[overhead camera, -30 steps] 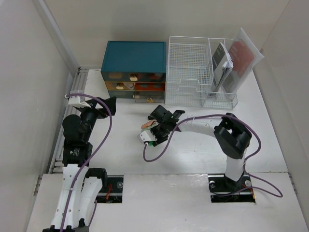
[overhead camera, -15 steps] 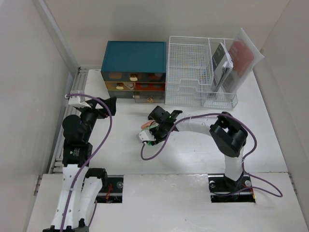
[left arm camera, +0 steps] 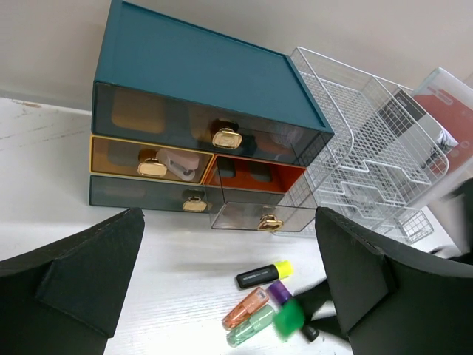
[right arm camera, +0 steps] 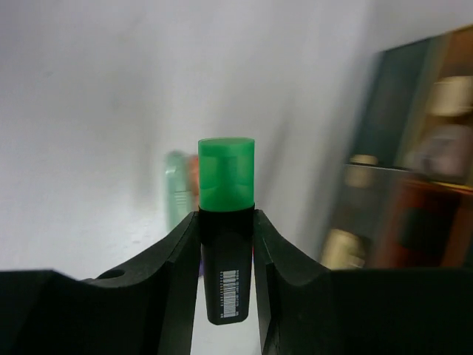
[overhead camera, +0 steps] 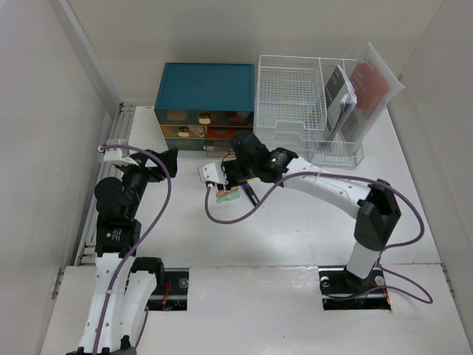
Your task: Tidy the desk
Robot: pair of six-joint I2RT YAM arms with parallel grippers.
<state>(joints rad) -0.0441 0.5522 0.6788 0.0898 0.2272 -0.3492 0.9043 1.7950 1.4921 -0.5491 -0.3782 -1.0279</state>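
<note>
From above, a teal drawer box [overhead camera: 205, 89] and a white wire rack [overhead camera: 290, 103] stand side by side at the far edge of the white counter [overhead camera: 295, 229]. A spiral notebook [overhead camera: 338, 95] stands in the rack's upright slot, and a red folder [overhead camera: 374, 80] leans behind it. The right gripper [overhead camera: 228, 192] is closed around a green highlighter [overhead camera: 227, 197] in front of the box. The left gripper [overhead camera: 164, 161] hangs at the left. A second ago the right gripper sat lower and nearer to us; it has since reached out toward the drawers. From the left wrist, we see that gripper's fingers [left arm camera: 89, 274] spread wide with nothing between them. The yellow drawer [left arm camera: 148, 159] holds a pale object we cannot identify, and the clear middle-right drawer [left arm camera: 251, 217] sticks out slightly. A black highlighter with a yellow cap [left arm camera: 264, 275], an orange one [left arm camera: 246, 308], a pale green one [left arm camera: 250, 327] and a purple one [left arm camera: 278, 291] lie on the counter. From the right wrist, the green highlighter sits pinched upright between the fingers, with the drawer box blurred at the right.
</note>
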